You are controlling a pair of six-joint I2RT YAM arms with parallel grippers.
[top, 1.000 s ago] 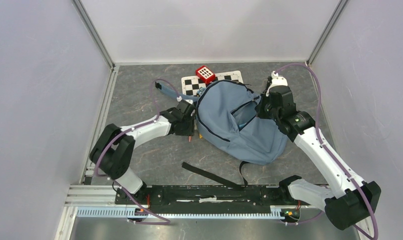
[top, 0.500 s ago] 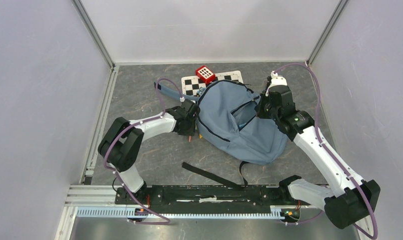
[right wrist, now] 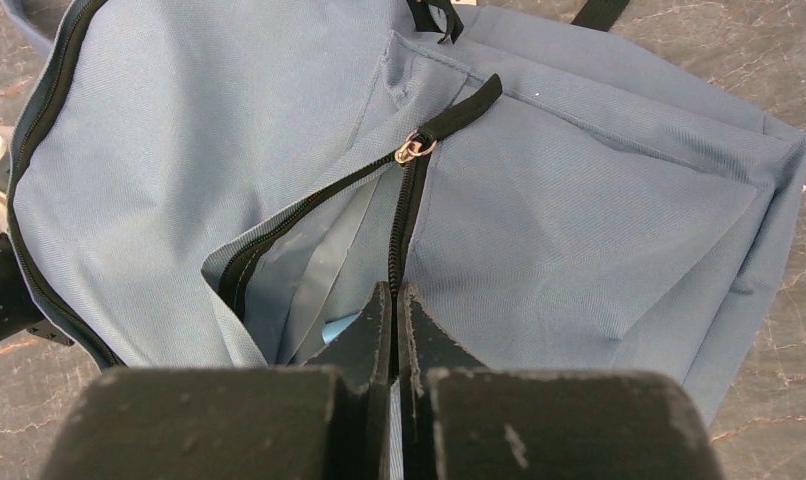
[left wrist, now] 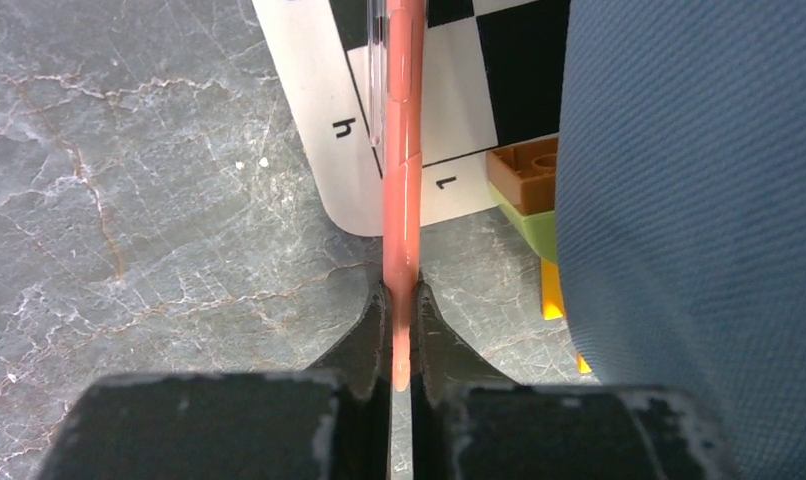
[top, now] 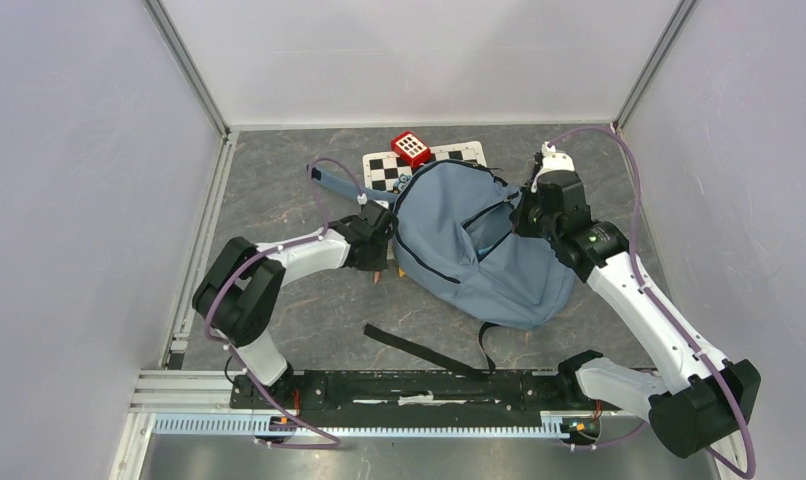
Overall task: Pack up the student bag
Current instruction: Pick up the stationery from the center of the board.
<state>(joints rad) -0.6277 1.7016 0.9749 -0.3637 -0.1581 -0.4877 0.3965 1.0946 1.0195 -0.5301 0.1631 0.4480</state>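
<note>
I've got my right gripper (right wrist: 393, 300) clamped on the student bag (right wrist: 599, 200) by its zipper tape (right wrist: 403, 225), pocket (right wrist: 314, 275) gaping open alongside.

Left arm (top: 299, 254), right arm (top: 644, 300) outstretched, jaws together.

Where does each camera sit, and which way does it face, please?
Top external: above and behind the bases, looking down on the grey marbled table and the large blue-grey fabric backpack; the left arm and right arm show.
Left wrist: looks along the shut left gripper, pinching a slim salmon-pink pen, towards a black-and-white checkered card.
Right wrist: looks along the right gripper, shut on the backpack's open zipped pocket.
Shared: all three show the backpack.
</note>
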